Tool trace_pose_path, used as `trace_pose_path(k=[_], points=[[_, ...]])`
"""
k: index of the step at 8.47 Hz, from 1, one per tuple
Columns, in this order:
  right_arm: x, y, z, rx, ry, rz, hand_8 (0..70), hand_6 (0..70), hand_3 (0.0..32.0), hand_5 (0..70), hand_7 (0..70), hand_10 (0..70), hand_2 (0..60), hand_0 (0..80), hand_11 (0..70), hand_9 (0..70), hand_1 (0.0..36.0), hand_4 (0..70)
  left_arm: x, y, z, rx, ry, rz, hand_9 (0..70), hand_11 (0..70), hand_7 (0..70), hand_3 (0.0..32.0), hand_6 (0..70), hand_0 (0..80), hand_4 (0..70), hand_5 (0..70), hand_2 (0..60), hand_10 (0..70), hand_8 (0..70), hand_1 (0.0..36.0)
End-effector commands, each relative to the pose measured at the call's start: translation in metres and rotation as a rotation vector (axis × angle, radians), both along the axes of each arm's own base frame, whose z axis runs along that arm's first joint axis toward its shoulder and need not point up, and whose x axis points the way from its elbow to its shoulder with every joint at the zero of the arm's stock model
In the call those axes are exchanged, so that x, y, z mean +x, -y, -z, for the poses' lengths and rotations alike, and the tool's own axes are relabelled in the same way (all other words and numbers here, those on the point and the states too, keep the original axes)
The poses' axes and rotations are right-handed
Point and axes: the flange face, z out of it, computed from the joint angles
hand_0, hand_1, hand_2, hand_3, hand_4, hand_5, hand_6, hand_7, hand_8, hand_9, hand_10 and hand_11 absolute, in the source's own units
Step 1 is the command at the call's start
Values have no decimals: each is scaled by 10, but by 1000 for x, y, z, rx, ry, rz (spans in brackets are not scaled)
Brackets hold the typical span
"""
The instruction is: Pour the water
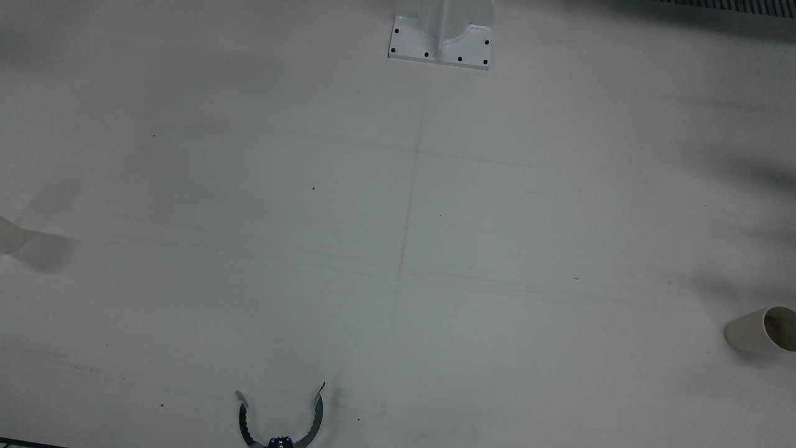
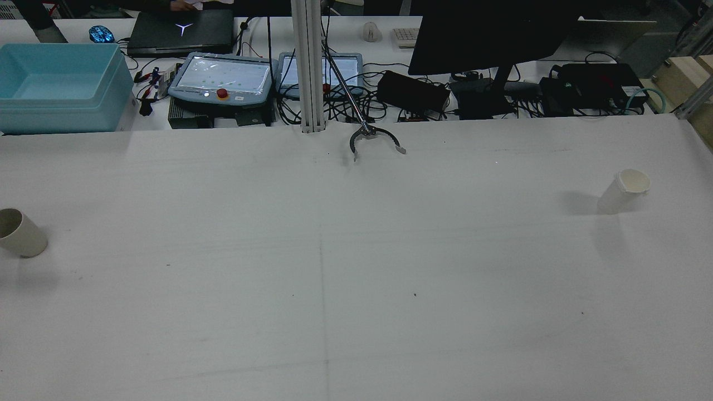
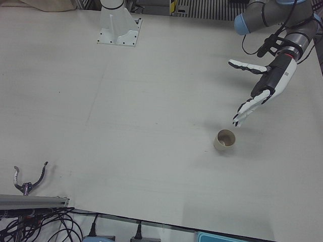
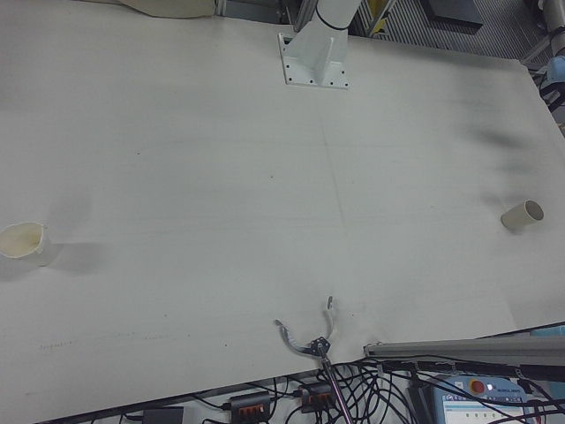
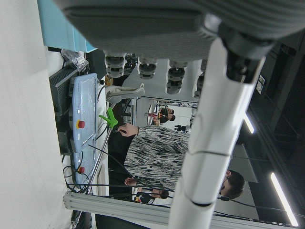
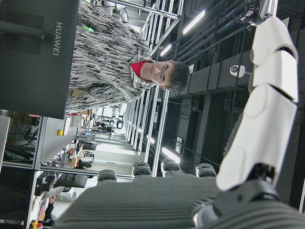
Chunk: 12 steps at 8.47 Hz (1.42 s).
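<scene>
The left hand hovers above the white worktop with its fingers spread wide and nothing in its grasp. Just below and beside its fingertips stands a beige paper cup, upright and clear of the hand. The right hand shows only in its own camera, fingers extended and not wrapped around anything; its open palm holds nothing. A second paper cup stands far across the worktop from the left hand. A grabber tool's curved claw lies at the worktop's operator-side edge.
</scene>
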Motion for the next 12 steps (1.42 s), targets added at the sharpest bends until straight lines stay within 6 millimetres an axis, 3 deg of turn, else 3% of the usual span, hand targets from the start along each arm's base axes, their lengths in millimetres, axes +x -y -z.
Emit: trace_pose_path(k=[1,6,9,10,11,12], points=[[0,0,0,0,0,-1,24,68,78,54,0,0,133,491,0,16,179,0,0,0,1,0,-2,0,22,88,100,98,130,800,270,0,0,38,98,264],[-1,0,1,1,0,2,30,70,86,55,0,0,139,489,0,22,177,0,0,1,-1,5,-3,0,19,85,97,100,128,800,267,0,0,37,97,251],[-21,4,-9,-26,-37,56,37,72,84,56,0,0,146,491,0,27,181,0,2,6,-20,18,-2,0,16,86,96,116,124,800,257,0,0,37,96,250],[-23,4,-10,-36,-76,59,49,72,76,59,0,0,156,497,0,43,187,0,4,8,-35,23,5,2,21,97,105,114,128,800,261,0,0,45,96,253],[-24,3,-11,-40,-91,60,79,106,26,64,32,0,182,499,0,77,191,52,4,8,-42,26,19,6,23,109,107,110,130,800,263,0,0,52,95,263],[-24,4,-9,-37,-92,61,106,145,0,68,84,0,198,503,0,112,191,111,2,9,-35,68,80,33,25,126,103,96,133,800,265,0,0,62,91,295]])
